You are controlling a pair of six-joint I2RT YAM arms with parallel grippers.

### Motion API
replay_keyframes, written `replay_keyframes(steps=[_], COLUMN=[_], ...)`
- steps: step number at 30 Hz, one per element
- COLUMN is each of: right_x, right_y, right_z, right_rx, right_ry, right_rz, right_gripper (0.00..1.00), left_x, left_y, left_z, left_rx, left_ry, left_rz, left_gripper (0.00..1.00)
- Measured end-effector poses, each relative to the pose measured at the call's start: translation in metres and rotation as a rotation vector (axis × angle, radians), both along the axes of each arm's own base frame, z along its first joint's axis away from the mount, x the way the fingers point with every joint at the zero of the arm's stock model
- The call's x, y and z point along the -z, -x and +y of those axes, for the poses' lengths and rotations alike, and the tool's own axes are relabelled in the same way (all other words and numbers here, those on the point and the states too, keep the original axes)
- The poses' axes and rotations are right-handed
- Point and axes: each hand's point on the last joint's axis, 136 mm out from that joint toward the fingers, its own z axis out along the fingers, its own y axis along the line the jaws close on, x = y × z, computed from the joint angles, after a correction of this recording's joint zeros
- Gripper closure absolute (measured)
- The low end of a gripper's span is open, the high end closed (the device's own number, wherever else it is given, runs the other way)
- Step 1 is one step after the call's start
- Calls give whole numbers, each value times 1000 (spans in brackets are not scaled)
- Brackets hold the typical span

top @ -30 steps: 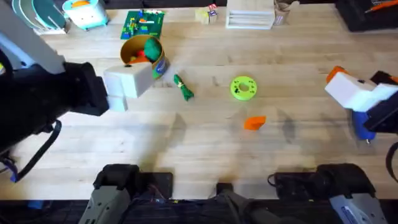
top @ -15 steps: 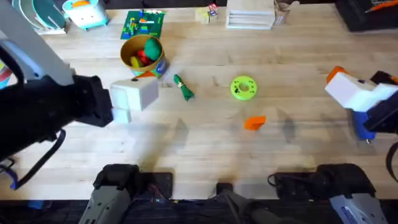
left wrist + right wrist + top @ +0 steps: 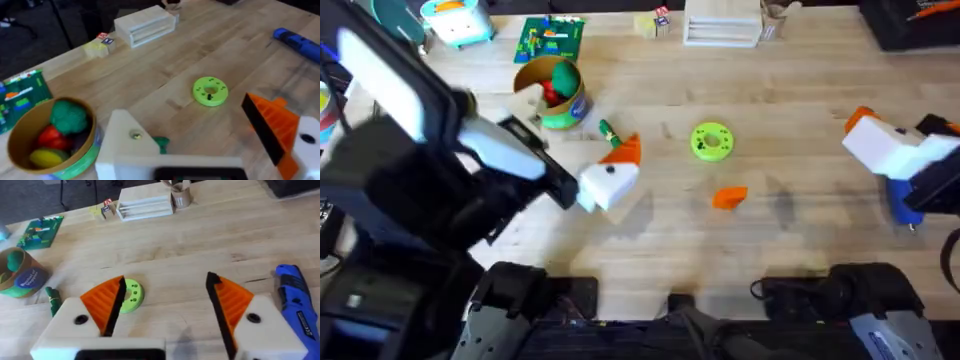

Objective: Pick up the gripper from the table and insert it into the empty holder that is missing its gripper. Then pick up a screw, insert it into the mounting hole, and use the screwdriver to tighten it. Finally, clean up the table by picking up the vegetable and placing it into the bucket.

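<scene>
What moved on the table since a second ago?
The left end effector swung from beside the bucket toward the table's middle, now over the vegetable. It grabbed nothing. The orange gripper, green disc and right end effector stayed put.

- The vegetable (image 3: 609,133), beside the bucket (image 3: 563,105), was partly covered by the left gripper (image 3: 617,170); its leafy end could not be seen.
- The screwdriver (image 3: 903,203) lay largely beneath the right gripper (image 3: 890,140); its bit was too small to make out.
- The bucket's near left side was cut by the blurred left arm.
</scene>
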Motion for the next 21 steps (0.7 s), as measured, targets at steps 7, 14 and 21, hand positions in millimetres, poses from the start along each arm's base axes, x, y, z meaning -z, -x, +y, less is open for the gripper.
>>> replay_keyframes(steps=[7, 14, 21], right_x=[0, 0, 0], right_y=[0, 0, 0], right_z=[0, 0, 0], right_rx=[0, 0, 0], right_ry=[0, 0, 0], right_rz=[0, 0, 0], right_gripper=[9, 10, 10], left_x=[42, 68, 73], left_y=[27, 48, 67], left_z=[-28, -46, -60], left_rx=[151, 261, 362], left_ry=[44, 61, 82], left_rz=[-41, -56, -102], left_gripper=[8, 8, 8])
